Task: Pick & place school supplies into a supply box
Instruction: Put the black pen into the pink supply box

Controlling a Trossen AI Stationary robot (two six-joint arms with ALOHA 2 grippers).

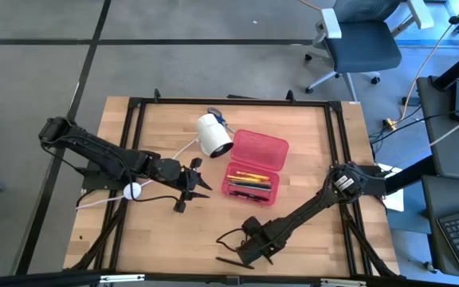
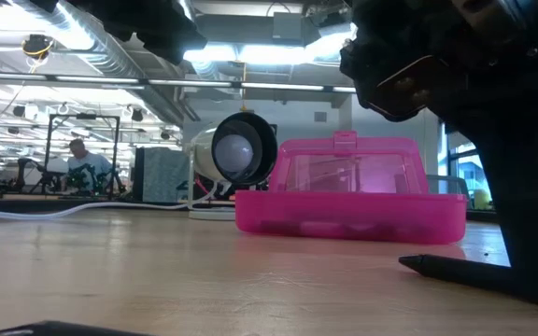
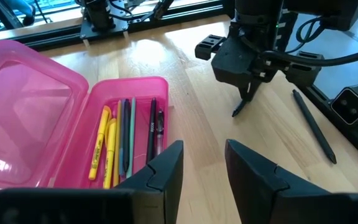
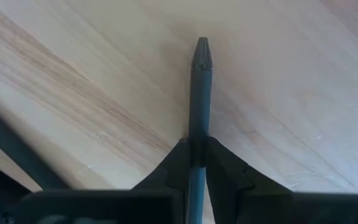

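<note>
Near the desk's (image 1: 309,135) front edge, the right gripper (image 4: 197,163) pinches a dark pen (image 4: 199,93) that probably lies flat; the open supply box (image 1: 255,165) sits toward the desk's middle.

It was a robotics lab: a grey wheeled office chair (image 1: 362,44) stood behind the pale wooden black-framed worktable (image 1: 166,235), under exposed ceiling ducts (image 2: 110,51).

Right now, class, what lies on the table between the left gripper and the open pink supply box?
Nothing: bare wood separates the left gripper from the supply box, seen in the high view.
</note>
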